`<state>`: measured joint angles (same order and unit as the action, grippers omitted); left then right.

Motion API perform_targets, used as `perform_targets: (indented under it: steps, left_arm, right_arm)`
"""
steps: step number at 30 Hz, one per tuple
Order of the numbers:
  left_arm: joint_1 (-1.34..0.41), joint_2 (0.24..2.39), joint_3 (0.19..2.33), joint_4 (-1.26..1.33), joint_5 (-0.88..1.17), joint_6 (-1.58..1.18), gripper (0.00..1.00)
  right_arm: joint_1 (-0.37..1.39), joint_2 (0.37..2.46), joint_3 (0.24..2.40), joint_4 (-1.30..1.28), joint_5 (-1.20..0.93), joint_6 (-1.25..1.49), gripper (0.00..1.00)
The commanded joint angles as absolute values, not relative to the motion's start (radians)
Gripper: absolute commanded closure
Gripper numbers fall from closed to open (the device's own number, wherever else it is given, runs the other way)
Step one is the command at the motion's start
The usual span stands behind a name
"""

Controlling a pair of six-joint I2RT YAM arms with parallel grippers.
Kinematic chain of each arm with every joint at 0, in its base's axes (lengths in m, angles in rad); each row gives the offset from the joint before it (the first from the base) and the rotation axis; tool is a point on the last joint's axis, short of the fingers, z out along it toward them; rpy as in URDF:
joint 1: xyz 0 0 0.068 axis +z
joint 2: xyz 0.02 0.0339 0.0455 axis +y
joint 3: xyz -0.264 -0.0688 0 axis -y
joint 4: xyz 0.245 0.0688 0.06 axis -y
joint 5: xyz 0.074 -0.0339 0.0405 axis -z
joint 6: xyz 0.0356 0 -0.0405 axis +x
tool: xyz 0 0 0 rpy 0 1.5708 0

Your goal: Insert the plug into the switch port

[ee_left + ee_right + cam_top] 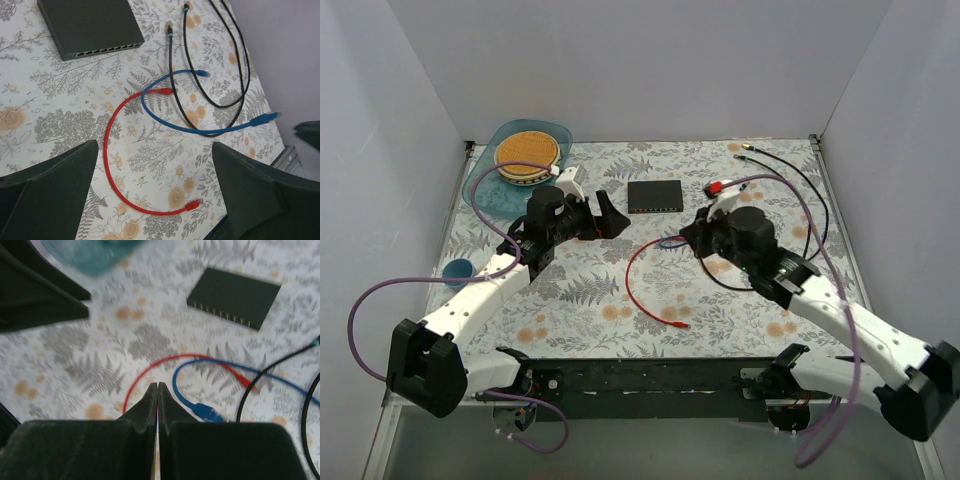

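nothing is plugged in yet: the switch point(654, 196) sits beyond both arms with its ports bare, the red cable point(107, 150) and blue cable point(165, 117) lie loose just before it, the left gripper point(155, 146) gapes wide, and the right gripper point(157, 386) is pinched together on nothing visible.

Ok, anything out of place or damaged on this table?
Nothing spilled or damaged. Only untidiness: the red cable, blue cable and black cable lie loose and cross one another beside the switch, whose sockets look empty. The left claw is open, the right claw shut with nothing between its fingers.
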<state>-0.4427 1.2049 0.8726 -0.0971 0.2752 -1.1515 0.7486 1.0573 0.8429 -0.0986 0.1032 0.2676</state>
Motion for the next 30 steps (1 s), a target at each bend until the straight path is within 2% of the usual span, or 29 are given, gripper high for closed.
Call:
perform_targets:
  steps: [1,6,13,15,19,22,30]
  left_arm:
    - [-0.449,1.147,0.851,-0.006,0.35,-1.193,0.02]
    - [-0.471,1.129,0.824,0.165,0.431,-1.265,0.02]
    - [-0.491,1.172,0.83,0.181,0.457,-1.282,0.02]
    - [-0.503,1.193,0.851,0.147,0.45,-1.276,0.02]
    - [-0.551,1.337,0.974,-0.049,0.373,-1.23,0.07]
    - [-0.59,1.426,1.081,-0.21,0.278,-1.218,0.12]
    - [-0.684,1.682,1.244,-0.379,0.158,-1.203,0.32]
  right_arm:
    - [0.752,0.853,0.85,-0.028,0.182,0.324,0.99]
    - [0.752,0.721,0.765,0.069,0.203,0.354,0.99]
    - [0.752,0.828,0.788,-0.081,0.166,0.287,0.99]
    - [0.75,0.854,0.784,-0.095,0.143,0.288,0.91]
    - [0.75,0.864,0.761,-0.12,0.167,0.317,0.64]
    - [0.75,0.862,0.738,-0.13,0.175,0.33,0.49]
    - [0.746,0.879,0.677,-0.17,0.198,0.367,0.48]
